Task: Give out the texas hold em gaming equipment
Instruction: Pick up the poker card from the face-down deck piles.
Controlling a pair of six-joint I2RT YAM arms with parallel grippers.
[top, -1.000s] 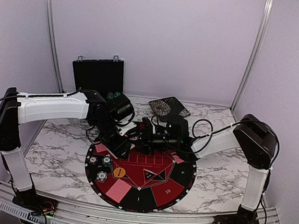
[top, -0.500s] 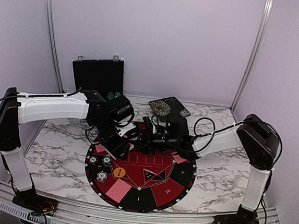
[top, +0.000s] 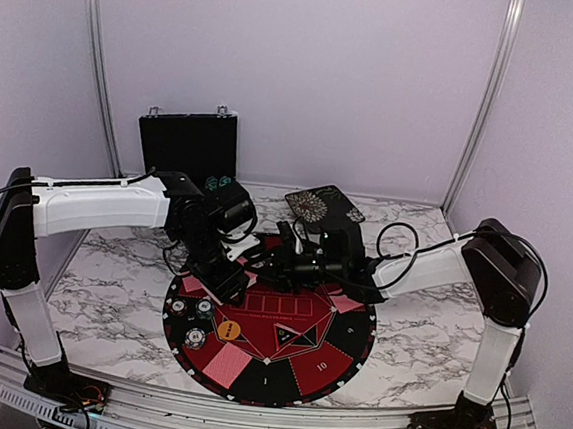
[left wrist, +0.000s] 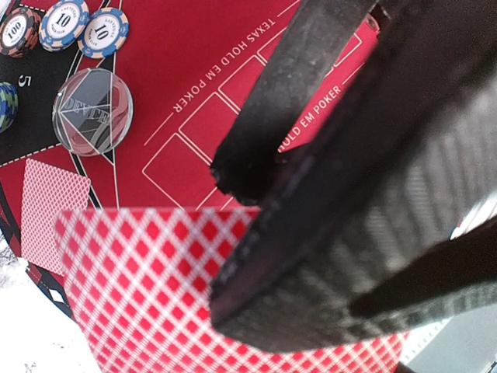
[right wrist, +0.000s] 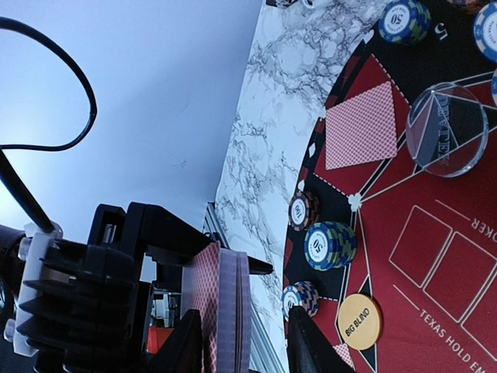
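Over the far side of the mat (top: 300, 341), the two grippers are almost nose to nose. The left arm (top: 101, 208) reaches in level from its side, wrist turned down. The left gripper (left wrist: 231, 237) holds the red-backed deck by its opposite edges. That deck is up off the felt.

The right arm (top: 422, 272) comes across from the other side, forearm sloping down to a wrist that points at its partner. The right gripper (right wrist: 245, 326) has its jaws part open at the deck (right wrist: 225, 299), which stands on edge between them, clear of the table (top: 437, 328).

Down on the mat, the chips (top: 193, 339) sit in small stacks along the left rim, with the orange disc (top: 227, 328) just inside them. The clear disc (left wrist: 92, 110) lies flat near the printed boxes. Loose cards (top: 225, 365) lie face down at the left, right and near sectors.

Against a second ago, the right arm is the mover. Its elbow has drifted outward a touch, the forearm has lifted slightly, and the wrist has drawn back slightly from the left gripper. The left arm has hardly budged. Chips, discs and the loose cards are right where they were.
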